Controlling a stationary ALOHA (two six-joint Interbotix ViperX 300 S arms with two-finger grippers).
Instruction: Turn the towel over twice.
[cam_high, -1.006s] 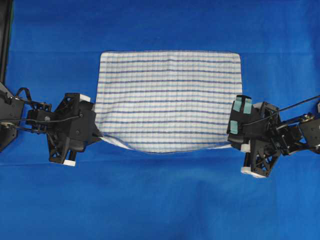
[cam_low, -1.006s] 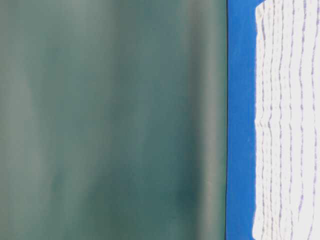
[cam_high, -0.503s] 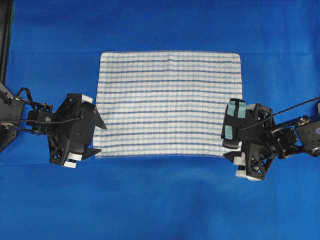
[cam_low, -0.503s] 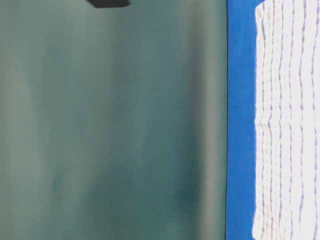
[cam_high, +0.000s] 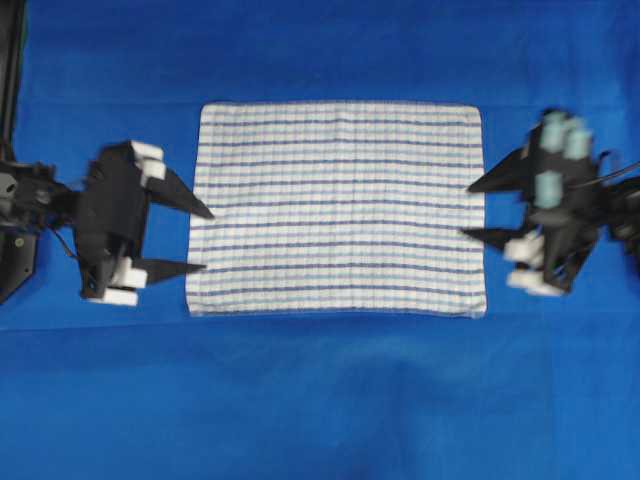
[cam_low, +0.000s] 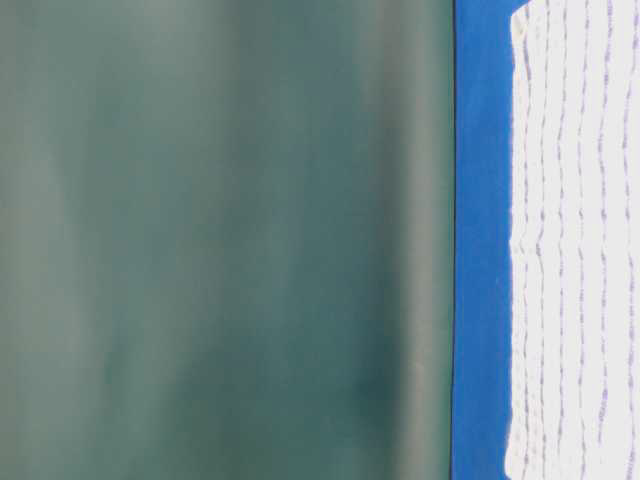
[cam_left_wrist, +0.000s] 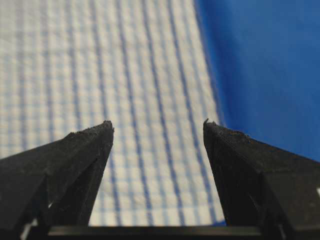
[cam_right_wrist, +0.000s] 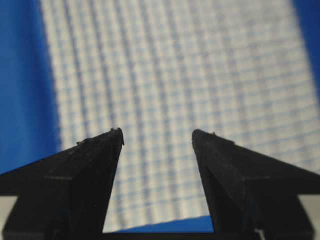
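Observation:
The towel (cam_high: 335, 208), white with thin dark-blue and light-blue stripes, lies flat and spread out on the blue table cover (cam_high: 320, 400). My left gripper (cam_high: 207, 241) stands open at the towel's left edge, its fingertips pointing inward over that edge with nothing between them. At the towel's right edge my right gripper (cam_high: 467, 210) is also open and empty, blurred by motion. In the left wrist view the towel (cam_left_wrist: 140, 90) lies under the spread left gripper (cam_left_wrist: 157, 125). The right wrist view shows the towel (cam_right_wrist: 175, 75) beyond the open right gripper (cam_right_wrist: 157, 132). The table-level view catches the towel's edge (cam_low: 570, 240).
Blue cloth (cam_low: 480, 240) covers the whole table around the towel. A dark frame (cam_high: 10, 80) runs along the far left edge. A plain green backdrop (cam_low: 220, 240) stands behind the table.
Both grippers opened and let go of the towel's near corners, and the lifted near edge settled flat. Both arms then rose and shifted slightly toward the far side.

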